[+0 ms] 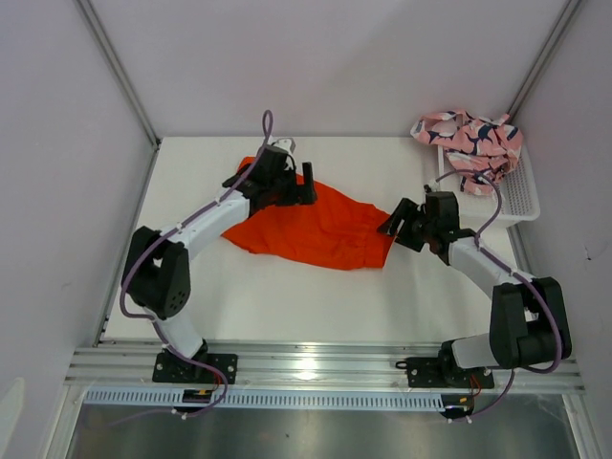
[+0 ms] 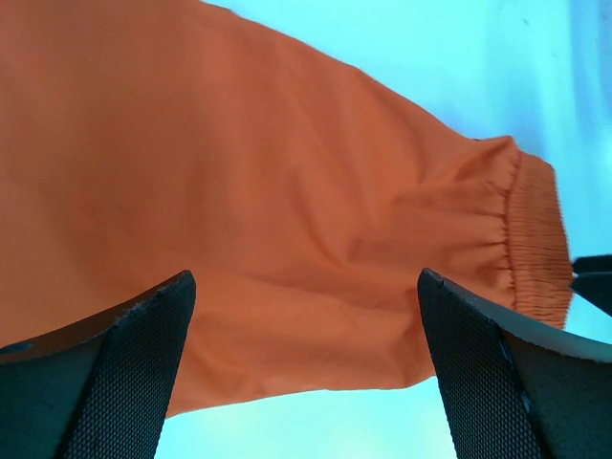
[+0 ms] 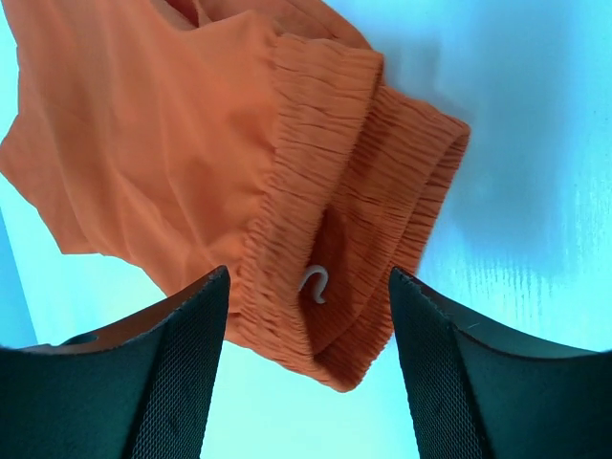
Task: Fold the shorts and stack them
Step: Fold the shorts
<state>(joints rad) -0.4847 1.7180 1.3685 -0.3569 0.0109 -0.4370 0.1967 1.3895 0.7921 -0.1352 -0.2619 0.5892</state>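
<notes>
The orange shorts (image 1: pixel 316 229) lie spread on the white table between the arms. My left gripper (image 1: pixel 308 186) is open over their far edge; in the left wrist view the orange fabric (image 2: pixel 268 210) lies between and beyond the open fingers (image 2: pixel 134 363). My right gripper (image 1: pixel 394 222) is open at the shorts' right end, over the gathered elastic waistband (image 3: pixel 335 249), which shows a small white cord tip. The pink fish-print shorts (image 1: pixel 470 139) lie bunched in the white mesh basket (image 1: pixel 516 196) at the far right.
Grey side walls and metal frame posts bound the table. The aluminium rail (image 1: pixel 316 363) with both arm bases runs along the near edge. The basket stands against the right wall.
</notes>
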